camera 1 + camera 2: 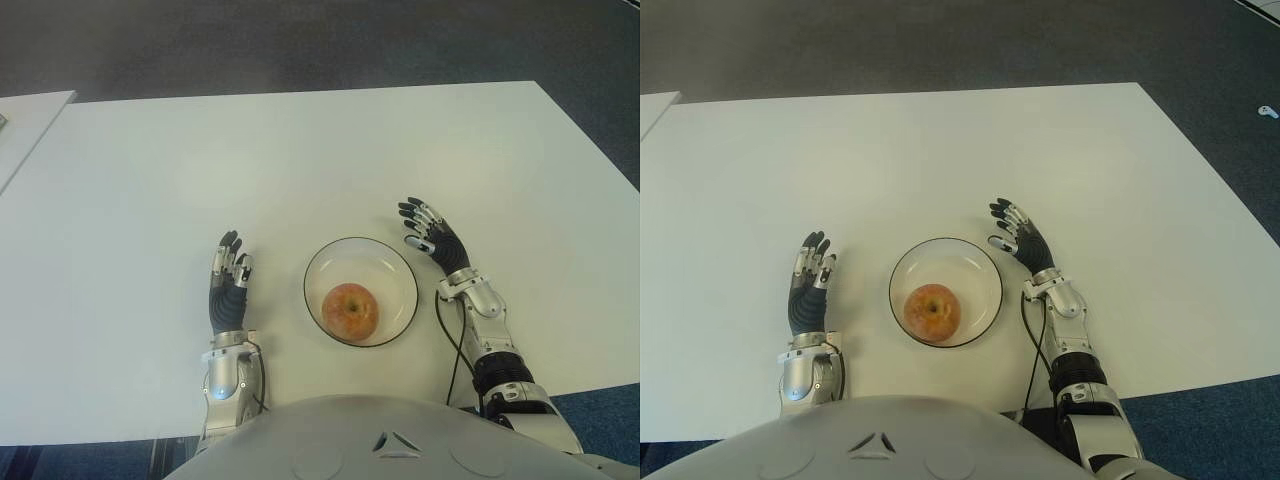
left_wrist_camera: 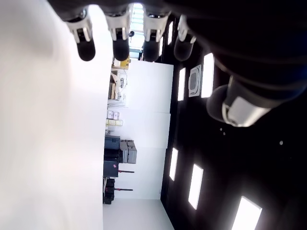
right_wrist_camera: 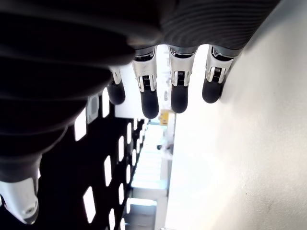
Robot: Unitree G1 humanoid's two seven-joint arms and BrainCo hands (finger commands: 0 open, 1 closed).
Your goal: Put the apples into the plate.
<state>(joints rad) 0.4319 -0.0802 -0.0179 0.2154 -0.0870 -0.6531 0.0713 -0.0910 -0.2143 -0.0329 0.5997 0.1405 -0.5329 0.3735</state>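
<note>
In the eye views, one apple lies inside the glass plate, toward the plate's near side, on the white table. The left hand shows to the left of the plate, a little apart from it, fingers straight and spread, holding nothing. The right hand shows just beside the plate's right rim, angled toward its far side, fingers extended and loosely fanned, also empty. A cable runs along the right forearm. In the left wrist view, the left hand's fingers reach out straight beside the table top, with the thumb held well apart from them and nothing between. In the right wrist view, the right hand's fingers likewise stretch out side by side along the table, the thumb set apart, grasping nothing.
</note>
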